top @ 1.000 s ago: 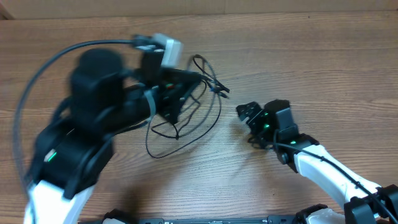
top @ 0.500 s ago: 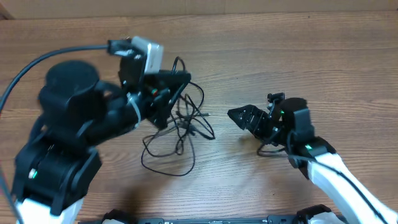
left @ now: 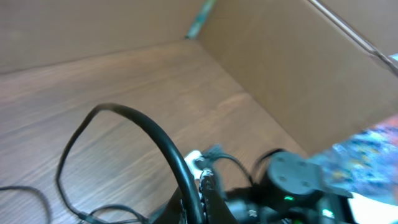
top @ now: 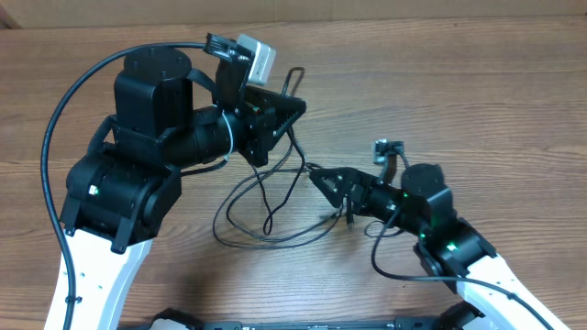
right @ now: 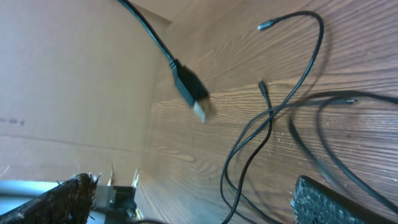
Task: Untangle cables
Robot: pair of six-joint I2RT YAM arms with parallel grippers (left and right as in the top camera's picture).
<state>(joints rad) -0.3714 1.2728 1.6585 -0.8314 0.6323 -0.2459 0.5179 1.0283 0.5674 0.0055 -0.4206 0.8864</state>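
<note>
The cables (top: 275, 197) are thin black cords lying in loose loops on the wooden table, with one loop (top: 293, 78) rising past my left gripper (top: 290, 110). That gripper is shut on a cable strand, which runs between its jaws in the left wrist view (left: 186, 180). My right gripper (top: 332, 186) stands wide open at the right edge of the loops. In the right wrist view its fingers (right: 336, 202) flank crossed strands (right: 252, 146) on the table. A larger plug (right: 189, 93) hangs in the air, and a small plug tip (right: 264, 26) lies further off.
Cardboard walls (left: 298, 68) border the wooden table (top: 477, 82). Thick black robot cables (top: 64, 119) arc around the left arm. A thinner lead (top: 385, 261) curls beside the right arm, whose wrist (left: 292, 186) shows in the left wrist view.
My left gripper has barely moved. My right gripper has moved left up to the loops and opened wider.
</note>
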